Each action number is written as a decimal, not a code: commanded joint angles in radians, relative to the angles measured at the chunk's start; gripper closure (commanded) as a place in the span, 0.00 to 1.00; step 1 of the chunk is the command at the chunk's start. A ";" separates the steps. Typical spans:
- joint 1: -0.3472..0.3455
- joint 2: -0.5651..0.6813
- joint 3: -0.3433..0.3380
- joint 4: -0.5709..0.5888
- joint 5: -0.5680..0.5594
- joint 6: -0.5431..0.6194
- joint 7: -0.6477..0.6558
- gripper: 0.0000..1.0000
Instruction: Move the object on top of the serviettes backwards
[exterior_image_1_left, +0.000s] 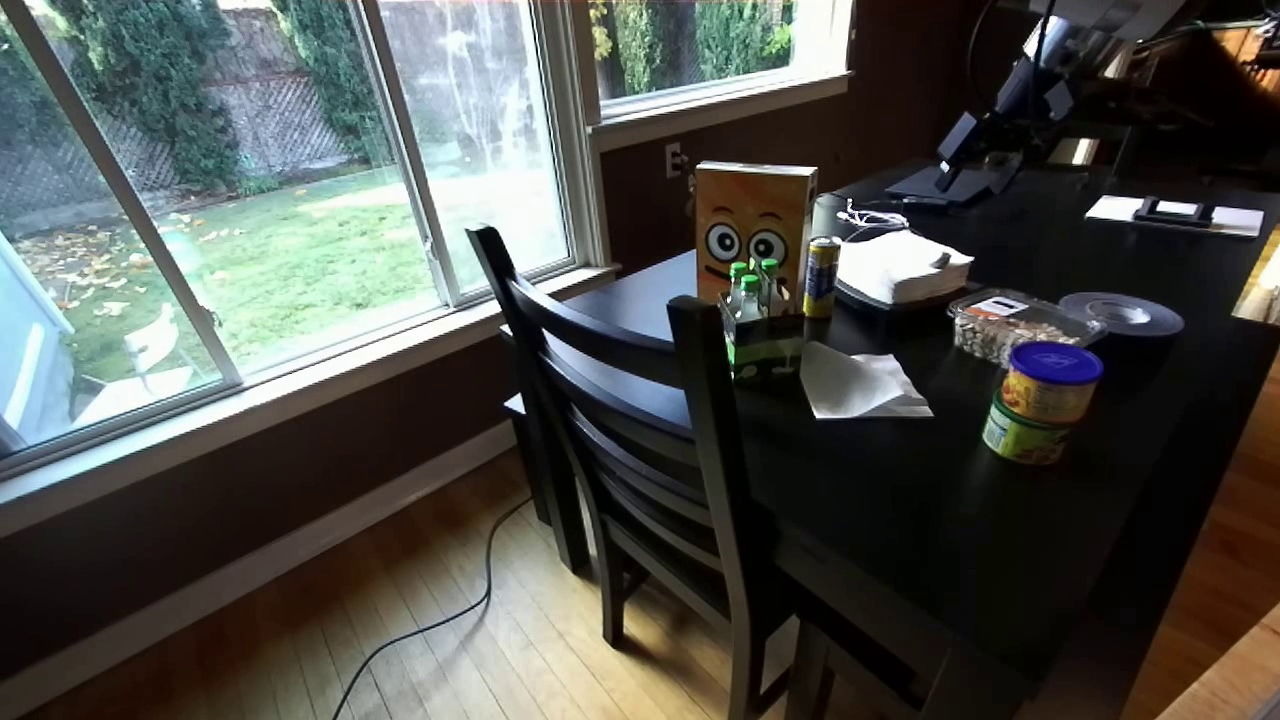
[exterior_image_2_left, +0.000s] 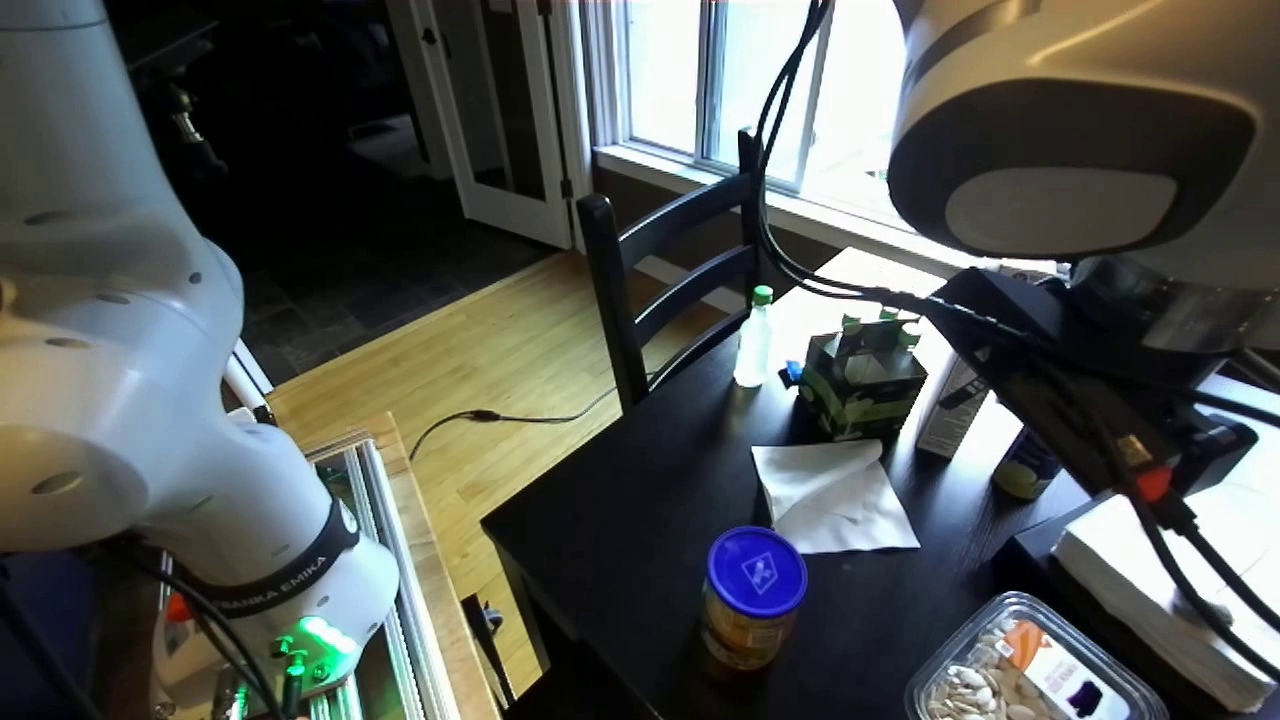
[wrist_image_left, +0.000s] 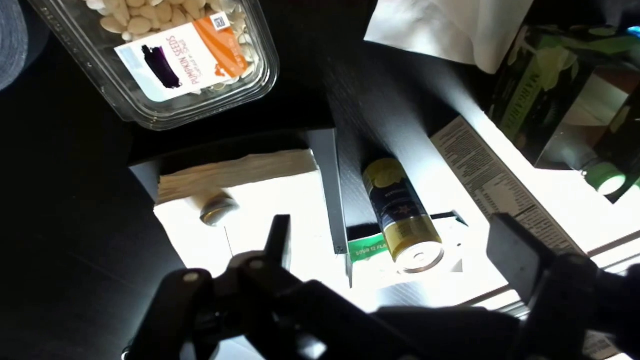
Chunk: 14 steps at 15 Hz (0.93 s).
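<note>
In the wrist view the gripper (wrist_image_left: 392, 230) stands wide, its fingers (wrist_image_left: 512, 250) well apart, the can (wrist_image_left: 400, 200) showing between them, clear of both. The small object (wrist_image_left: 218, 210) lies on top of the serviettes (wrist_image_left: 290, 200), close to the edge facing the seed tub (wrist_image_left: 215, 106). In an exterior view it sits near a corner; the tape (exterior_image_1_left: 1160, 318) lies just beside the seed tub, and two canisters (exterior_image_1_left: 1045, 405) stand stacked. In an exterior view the arm (exterior_image_2_left: 1080, 120) hangs over the table (exterior_image_2_left: 630, 530), cables (exterior_image_2_left: 1178, 515) crossing in front of the serviettes, and a bottle (exterior_image_2_left: 755, 345) stands near the carrier (exterior_image_2_left: 850, 400).
</note>
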 joint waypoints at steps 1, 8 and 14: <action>-0.104 0.103 0.092 0.107 -0.001 0.023 -0.048 0.00; -0.242 0.360 0.184 0.435 -0.084 -0.051 -0.079 0.00; -0.324 0.587 0.280 0.698 -0.142 -0.058 -0.090 0.00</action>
